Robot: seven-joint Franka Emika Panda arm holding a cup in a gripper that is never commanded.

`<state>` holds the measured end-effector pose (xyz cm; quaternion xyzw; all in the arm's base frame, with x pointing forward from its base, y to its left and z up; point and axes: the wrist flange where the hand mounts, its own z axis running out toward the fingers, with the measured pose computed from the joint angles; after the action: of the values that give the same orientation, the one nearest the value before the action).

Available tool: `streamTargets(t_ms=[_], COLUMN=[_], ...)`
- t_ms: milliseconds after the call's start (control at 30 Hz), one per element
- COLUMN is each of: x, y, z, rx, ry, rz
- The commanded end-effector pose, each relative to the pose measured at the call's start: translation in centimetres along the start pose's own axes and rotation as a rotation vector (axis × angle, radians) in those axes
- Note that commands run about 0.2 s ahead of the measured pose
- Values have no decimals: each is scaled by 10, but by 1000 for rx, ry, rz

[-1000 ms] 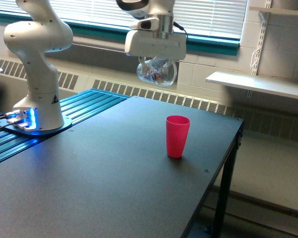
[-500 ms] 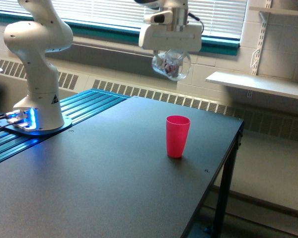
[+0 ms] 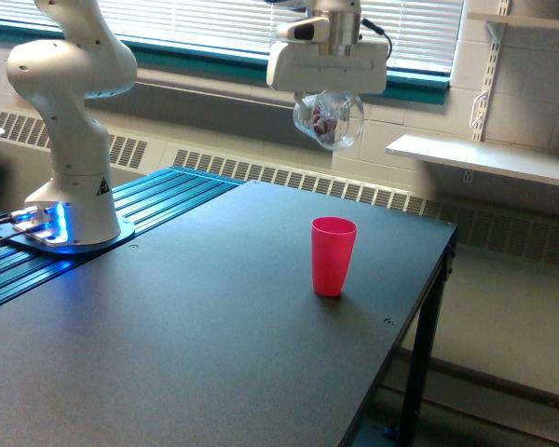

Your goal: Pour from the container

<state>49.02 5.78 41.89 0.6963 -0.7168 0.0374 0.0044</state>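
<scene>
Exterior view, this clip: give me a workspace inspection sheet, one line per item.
Surface: black table, matte, mostly bare.
Job's things: clear glass container held in the air above the pink cup; the cup stands upright on the table.
Clutter: nothing seen.
Grippers: gripper shut on the container.
Cables: dark leads at the arm base, by the exterior view's left edge.
Surroundings: window blinds, wall shelf, radiator grille.

A black table (image 3: 214,317) carries one upright pink cup (image 3: 333,255).
</scene>
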Motion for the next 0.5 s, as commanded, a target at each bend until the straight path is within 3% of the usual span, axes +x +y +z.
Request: streamTargets(t_ms=[33,200,500], x=[-20,-38,-67], y=[-7,-14,-20], z=[3,-4,-13], rx=[3,36,63], ry=[46,89,85], rz=[-19,-53,-74])
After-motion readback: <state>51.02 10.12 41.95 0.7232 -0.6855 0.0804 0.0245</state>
